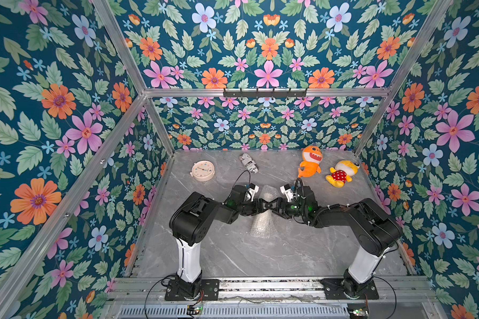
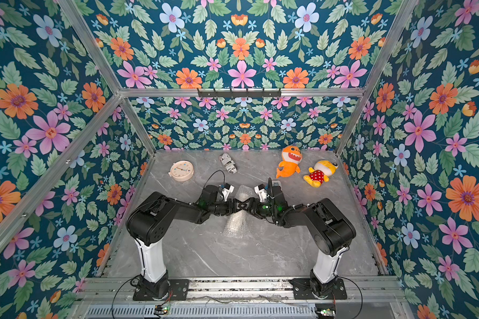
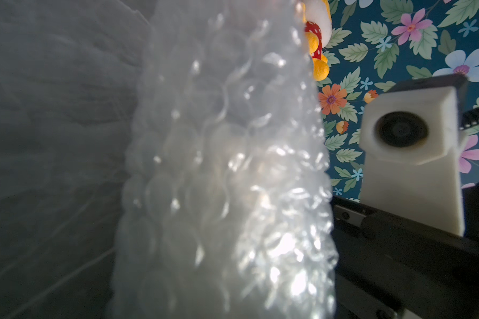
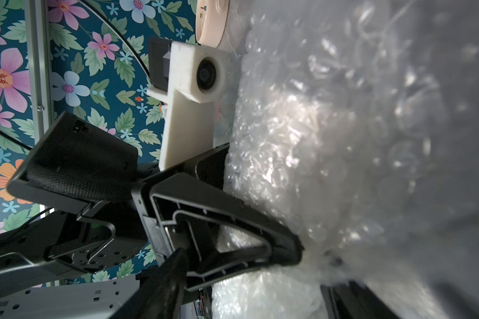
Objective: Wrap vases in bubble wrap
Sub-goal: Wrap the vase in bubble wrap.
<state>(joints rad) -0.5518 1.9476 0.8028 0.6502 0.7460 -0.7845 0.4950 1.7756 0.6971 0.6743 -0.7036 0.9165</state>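
The bubble wrap [image 1: 262,226] [image 2: 235,226] lies as a rolled bundle in the middle of the grey table, running from near to far. The vase is hidden inside it. Both arms meet over the bundle's middle. My left gripper [image 1: 265,205] [image 2: 239,205] [image 4: 299,254] is partly open, its tips pinching a gather of bubble wrap [image 4: 315,138]. My right gripper [image 1: 272,209] [image 2: 246,207] [image 4: 255,290] stands open astride the bundle, with a gap showing beside one finger. In the left wrist view the bubble wrap [image 3: 219,165] fills the middle of the frame and hides the left jaws.
At the back of the table lie a cream clock [image 1: 203,170], a black-and-white printed pouch [image 1: 249,163], an orange shark plush [image 1: 310,164] and a yellow plush [image 1: 342,172]. Floral walls and aluminium posts close in three sides. The right wrist camera [image 3: 409,154] sits close to the bundle.
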